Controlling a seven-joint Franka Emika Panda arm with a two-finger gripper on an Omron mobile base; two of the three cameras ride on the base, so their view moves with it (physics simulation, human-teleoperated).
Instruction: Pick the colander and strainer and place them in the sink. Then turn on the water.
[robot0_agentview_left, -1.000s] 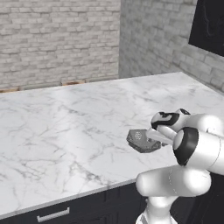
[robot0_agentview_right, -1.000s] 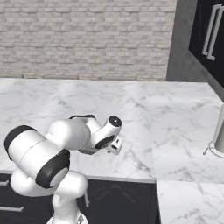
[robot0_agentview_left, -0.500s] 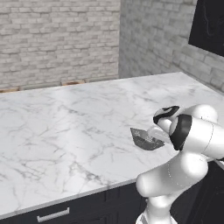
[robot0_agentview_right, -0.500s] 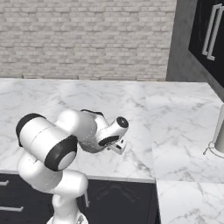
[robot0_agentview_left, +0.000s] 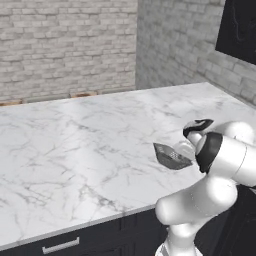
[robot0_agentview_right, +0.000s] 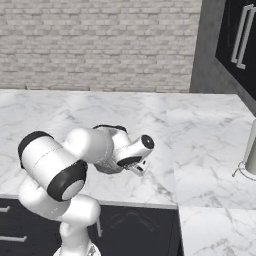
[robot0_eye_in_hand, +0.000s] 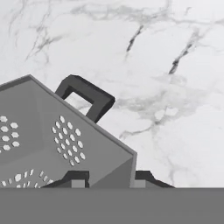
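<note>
White marble counter (robot0_agentview_left: 75, 140) runs along a grey brick wall (robot0_agentview_left: 65, 45), with dark cabinets (robot0_agentview_right: 240, 45) at the right. Above that counter, near its front edge, hangs the colander (robot0_agentview_left: 171, 156), a dark-grey faceted bowl with clusters of holes, tilted to one side. The gripper (robot0_eye_in_hand: 107, 178) is closed on the colander's rim, one fingertip (robot0_eye_in_hand: 75, 179) inside the bowl and the other outside the wall. A small loop handle (robot0_eye_in_hand: 87, 97) sticks out from the far rim, over the marble.

colander (robot0_agentview_left: 171, 156) held above counter (robot0_agentview_left: 75, 150), near front edge
</note>
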